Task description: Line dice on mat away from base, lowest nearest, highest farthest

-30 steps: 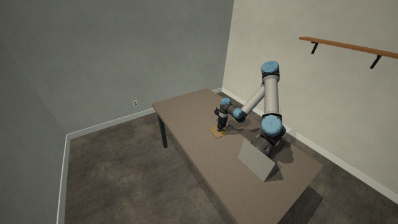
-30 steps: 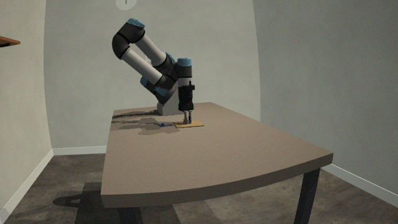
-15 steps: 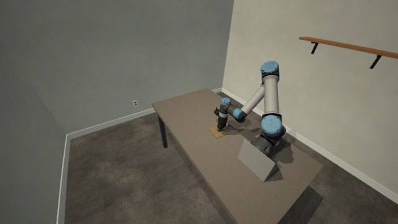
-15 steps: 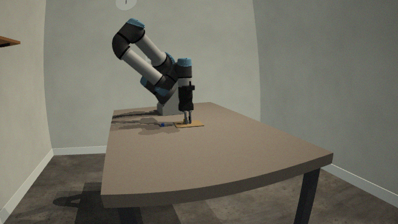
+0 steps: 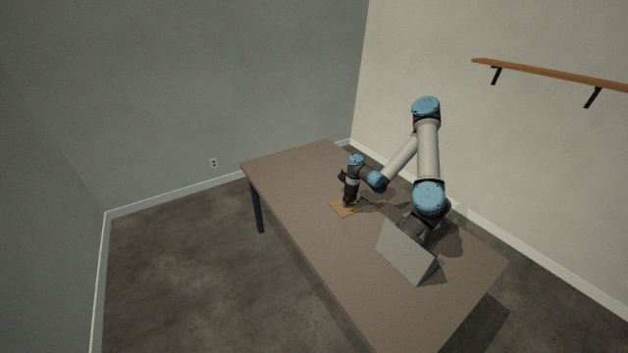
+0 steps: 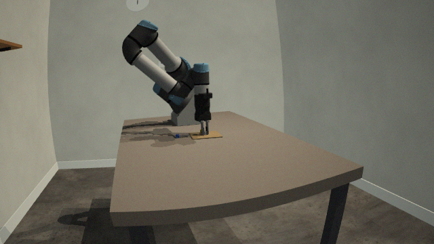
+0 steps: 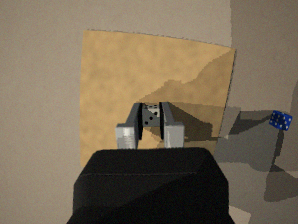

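Wooden shelf; white wall outlet; round wall clock.

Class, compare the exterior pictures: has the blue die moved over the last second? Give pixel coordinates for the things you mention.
No; the blue die (image 5: 362,198) (image 6: 177,135) (image 7: 281,120) keeps its place relative to the table's (image 5: 324,235) (image 6: 220,169) (image 7: 40,100) edges.
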